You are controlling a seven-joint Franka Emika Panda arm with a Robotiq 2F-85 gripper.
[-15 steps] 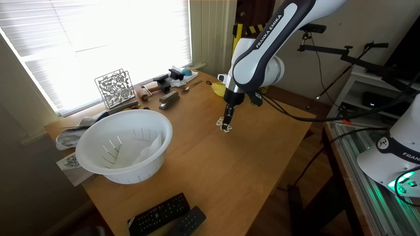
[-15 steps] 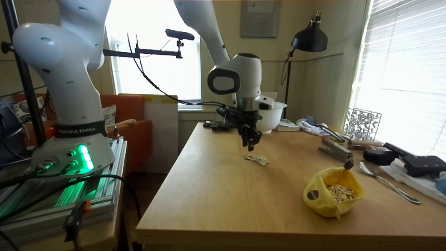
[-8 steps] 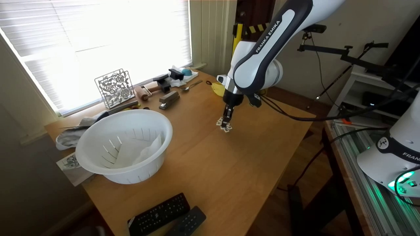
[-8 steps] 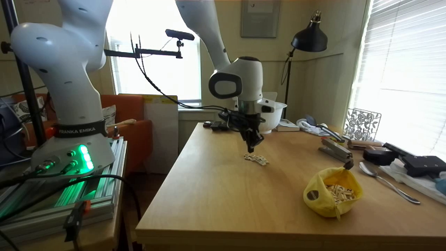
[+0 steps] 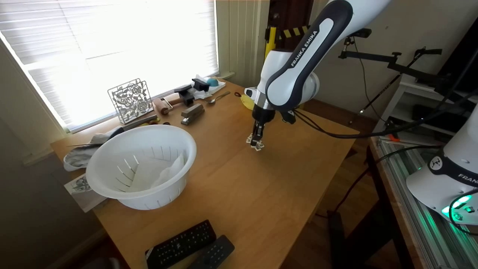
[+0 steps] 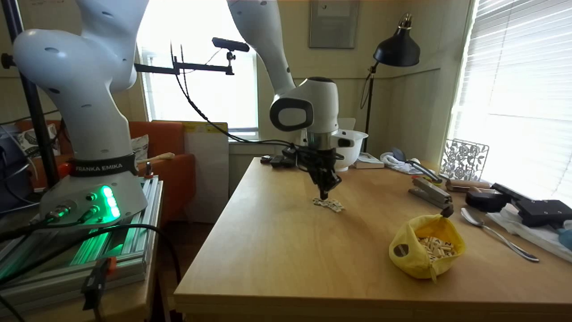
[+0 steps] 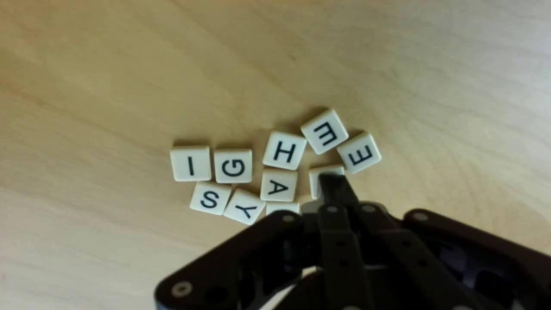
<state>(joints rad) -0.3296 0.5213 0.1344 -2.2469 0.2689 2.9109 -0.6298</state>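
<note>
The claw (image 6: 324, 195) pointed down at the cluster of letter tiles (image 6: 333, 205), which lay flat and loosely grouped on the wooden table (image 6: 277, 255). The relation that counted most was how the fingertips (image 7: 337, 186) stood against that cluster: in the wrist view they came in over its lower right part, so most of the cluster lay to their left. The cluster's long axis ran across that view, from the I tile (image 7: 191, 163) at its left end to the E tile (image 7: 359, 152) at its right end. Each tile was squarish, with no clear long side. Nearest the claw was a partly covered tile (image 7: 316, 178) in the right part of the cluster, its face mostly hidden by the fingertips. The A tile (image 7: 279, 185) sat near the middle of the cluster.

The jaws were drawn together, with no gap showing at the tips and nothing seen held between them. Whether they touched the partly covered tile or hung just above it could not be told.

In an exterior view the yellow bag (image 6: 409, 257) stood to the right of the cluster and on its near side, with loose tiles (image 6: 440, 249) inside. The white colander (image 5: 155, 200) stood to the left of the cluster in an exterior view, well apart from it.
</note>
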